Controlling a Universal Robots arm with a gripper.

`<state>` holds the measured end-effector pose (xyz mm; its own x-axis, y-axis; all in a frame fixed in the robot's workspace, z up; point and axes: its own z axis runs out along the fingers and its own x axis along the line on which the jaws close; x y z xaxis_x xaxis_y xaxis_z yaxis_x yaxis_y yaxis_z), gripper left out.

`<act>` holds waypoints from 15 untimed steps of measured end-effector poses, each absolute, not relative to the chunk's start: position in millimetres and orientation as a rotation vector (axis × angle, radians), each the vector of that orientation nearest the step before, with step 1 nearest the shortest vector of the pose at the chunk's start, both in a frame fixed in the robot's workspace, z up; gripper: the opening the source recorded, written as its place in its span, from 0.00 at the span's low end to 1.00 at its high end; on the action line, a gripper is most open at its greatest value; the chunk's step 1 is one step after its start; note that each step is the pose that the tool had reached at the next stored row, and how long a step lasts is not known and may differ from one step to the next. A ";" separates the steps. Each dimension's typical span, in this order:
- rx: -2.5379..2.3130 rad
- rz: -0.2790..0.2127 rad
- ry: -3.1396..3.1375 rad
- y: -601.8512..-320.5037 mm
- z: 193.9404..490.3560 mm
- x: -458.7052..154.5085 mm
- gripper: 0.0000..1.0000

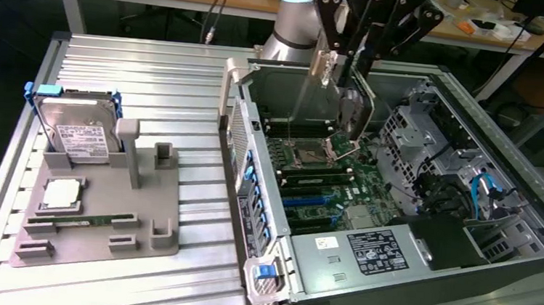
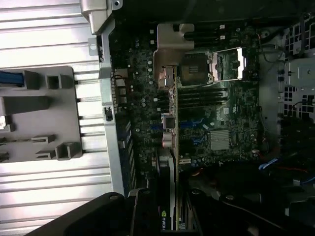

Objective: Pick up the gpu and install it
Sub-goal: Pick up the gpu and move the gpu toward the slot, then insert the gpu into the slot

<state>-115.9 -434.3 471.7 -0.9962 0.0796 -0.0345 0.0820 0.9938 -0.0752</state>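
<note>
The bench [image 1: 162, 64] is ribbed bare metal, silvery and brushed, catching soft glare; on it a holder tray [image 1: 102, 205] of matt grey plastic, smooth and dull; the hard drive [image 1: 79, 134] has a polished metal face with a white paper label, in a glossy blue plastic bracket [image 1: 41, 91]; the computer case [image 1: 241, 114] is unpainted sheet metal, dull grey, perforated in places; the motherboard [image 1: 343, 176] is dark green board with a faint sheen; my gripper [image 1: 342, 62] is black with a low satin gloss; the gpu [image 2: 170, 132] shows a green board edge, a bright silver metal bracket and a black plastic cooler.
</note>
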 end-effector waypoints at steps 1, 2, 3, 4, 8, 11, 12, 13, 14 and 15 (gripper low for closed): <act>0.126 -0.119 3.105 -434.3 471.7 -105.0 0.27; 0.126 -0.119 3.105 -434.2 471.7 -91.2 0.27; 0.126 -0.119 3.105 -434.3 471.7 -80.3 0.27; 0.126 -0.119 3.105 -434.3 471.7 -68.5 0.27; 0.126 -0.119 3.103 -434.3 471.7 -46.7 0.27; 0.126 -0.119 3.103 -434.3 471.7 -46.6 0.27; 0.126 -0.119 3.103 -434.3 471.7 -46.7 0.27; 0.126 -0.119 3.103 -434.3 471.7 -46.7 0.27; 0.126 -0.119 3.103 -434.3 471.7 -46.7 0.27; 0.125 -0.119 3.103 -434.3 471.7 -46.7 0.27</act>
<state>-46.7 -434.3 471.7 -0.9962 0.0789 -0.0364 0.0814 0.9938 -0.0750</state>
